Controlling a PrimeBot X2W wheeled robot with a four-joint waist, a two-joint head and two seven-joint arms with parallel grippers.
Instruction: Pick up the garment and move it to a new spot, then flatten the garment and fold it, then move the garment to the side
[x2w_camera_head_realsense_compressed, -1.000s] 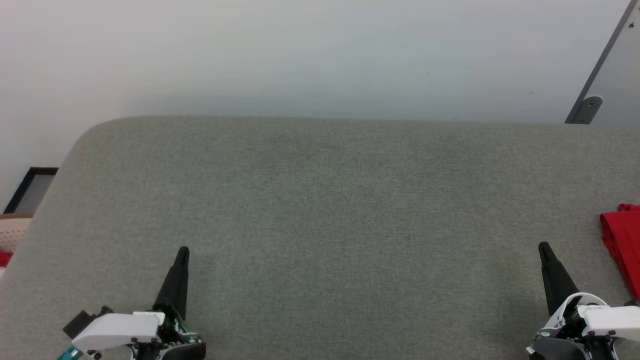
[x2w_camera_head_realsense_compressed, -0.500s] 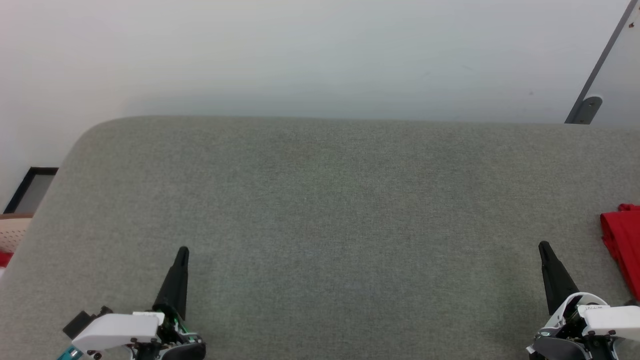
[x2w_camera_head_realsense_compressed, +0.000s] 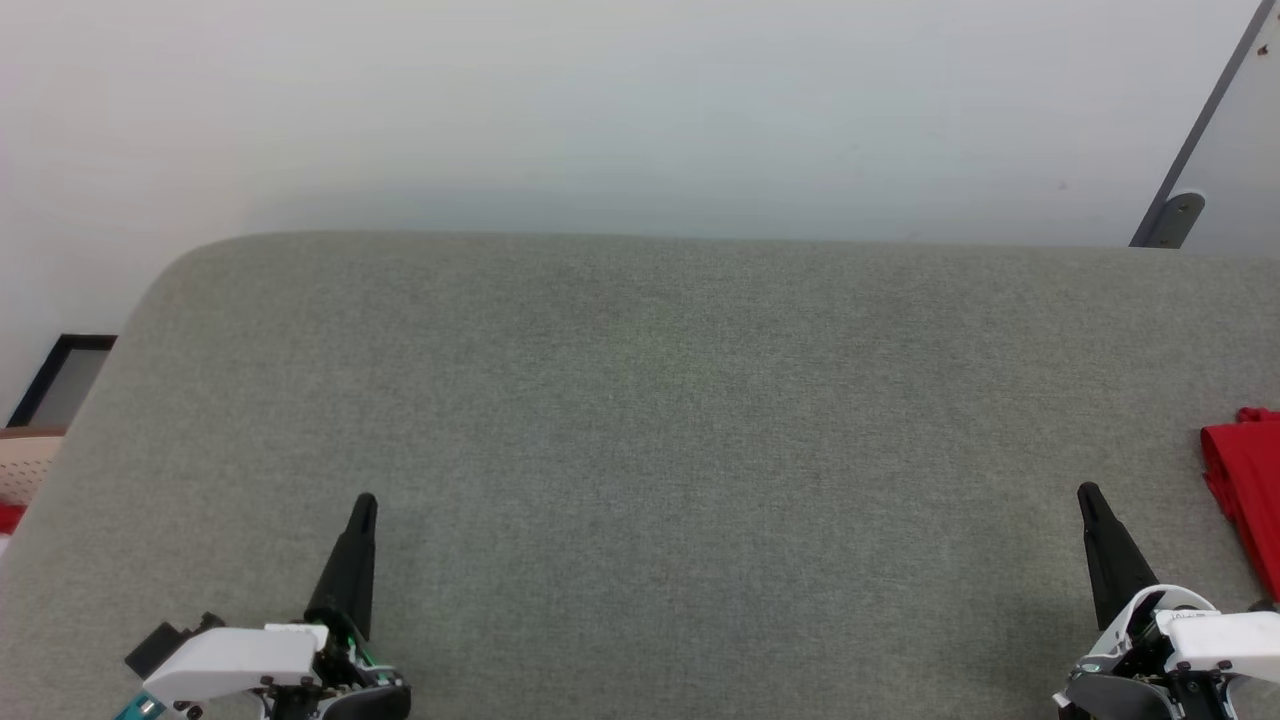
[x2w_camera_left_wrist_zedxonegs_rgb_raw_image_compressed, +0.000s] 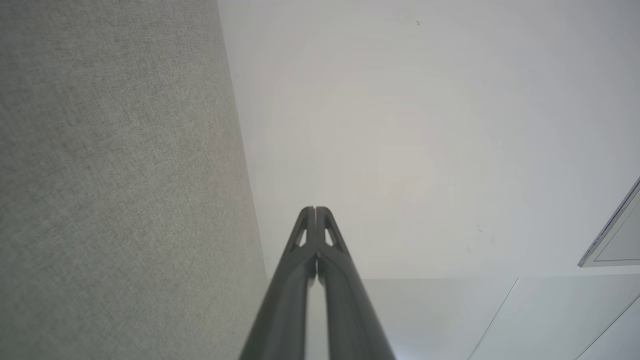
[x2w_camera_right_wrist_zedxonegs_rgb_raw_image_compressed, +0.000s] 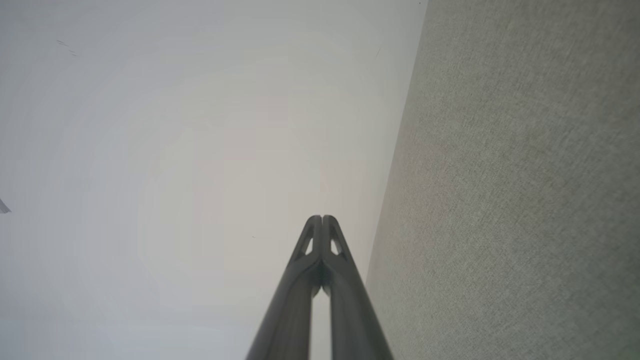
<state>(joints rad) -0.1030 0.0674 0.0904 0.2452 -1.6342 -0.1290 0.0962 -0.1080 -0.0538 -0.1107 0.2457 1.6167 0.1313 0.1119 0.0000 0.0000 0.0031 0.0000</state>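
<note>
Bright, even, diffuse light, a faint soft shadow on the wall (x2w_camera_head_realsense_compressed: 600, 205); head view sharp

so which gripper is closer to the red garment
The right gripper, jaws shut, near the garment at the view's right edge; the left gripper sits far across the grey surface.

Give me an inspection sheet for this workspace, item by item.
Surface: grey fabric tabletop, rounded far-left corner.
Job's things: red garment folded on the surface at the head view's right edge, partly cut off, apart from both grippers.
Clutter: nothing seen.
Grippers: left gripper and right gripper near the front edge, jaws shut, holding nothing.
Cables: nothing seen.
Surroundings: pale wall behind; slanted grey frame at upper right; dark-framed panel at far left.
</note>
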